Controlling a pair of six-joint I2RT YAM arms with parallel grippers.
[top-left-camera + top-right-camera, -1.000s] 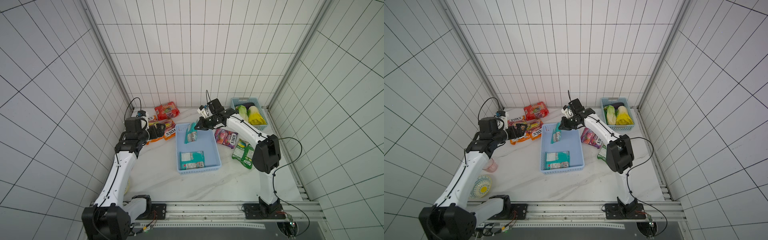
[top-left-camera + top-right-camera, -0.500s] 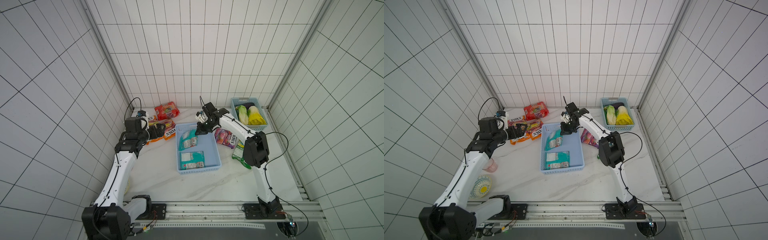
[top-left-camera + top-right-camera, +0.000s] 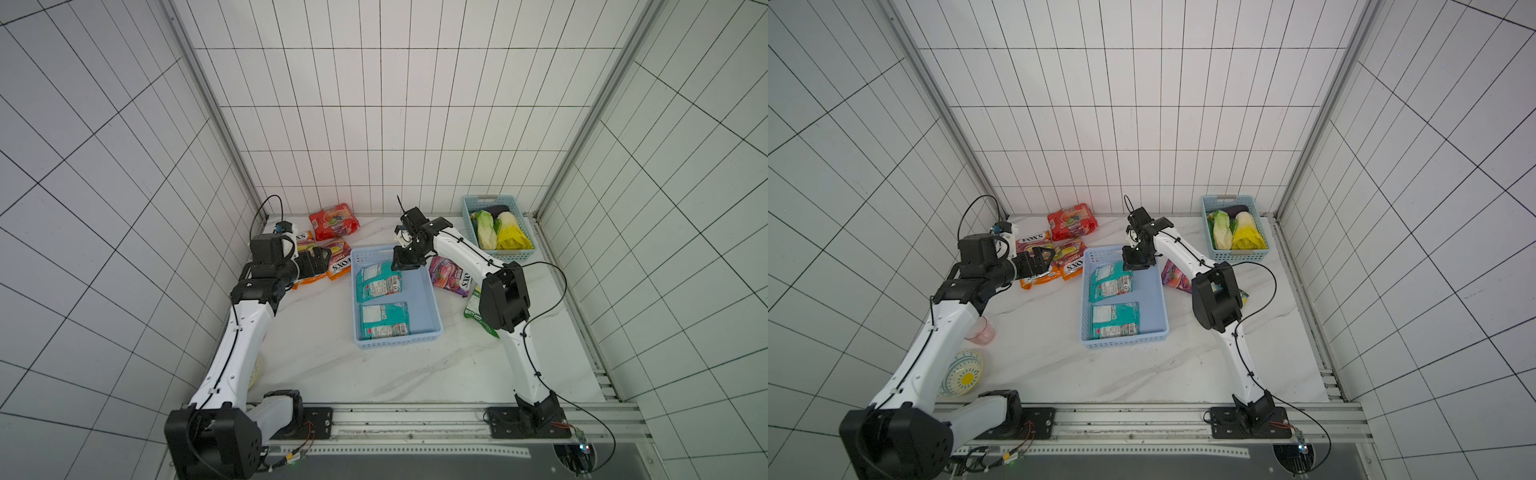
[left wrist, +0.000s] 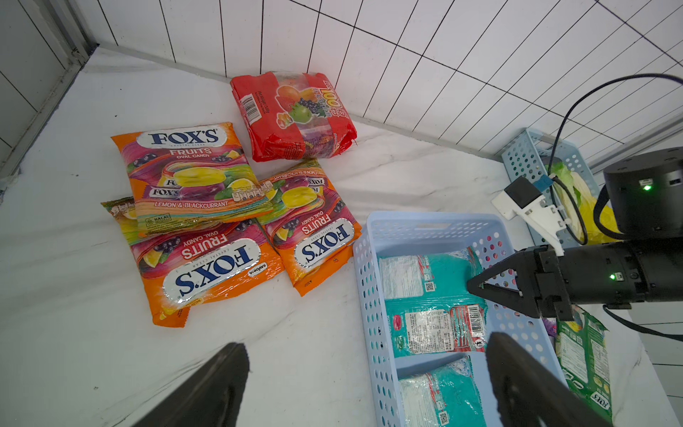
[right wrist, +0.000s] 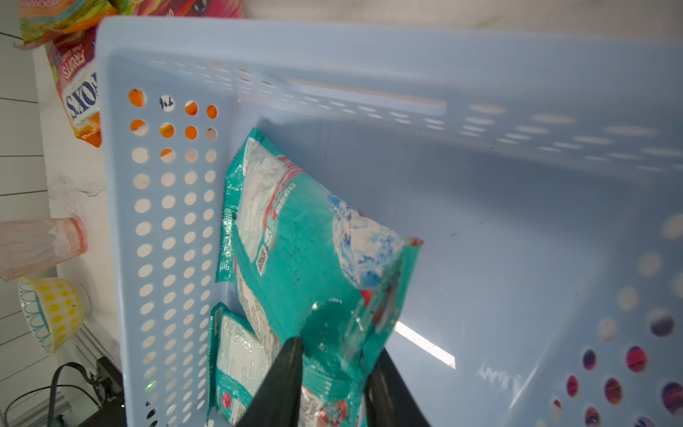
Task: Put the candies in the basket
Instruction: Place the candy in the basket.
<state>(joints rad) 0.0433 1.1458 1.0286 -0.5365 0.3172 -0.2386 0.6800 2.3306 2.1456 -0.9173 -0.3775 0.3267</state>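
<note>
Both top views high overhead, facing down on whole bench (image 3: 324,374); wrist views sit close behind left hand (image 4: 366,347) and right hand (image 5: 338,351), sharing basket (image 4: 425,220) just ahead.

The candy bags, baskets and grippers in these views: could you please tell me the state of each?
basket: upright, two bags inside.
far teal bag: inside basket.
near teal bag: flat inside basket.
orange bags: overlapping on table, outside basket.
red bag: on table.
purple bag: on table.
green bag: on table.
left gripper: open, empty.
right gripper: jaws parted around far teal bag's corner.
</note>
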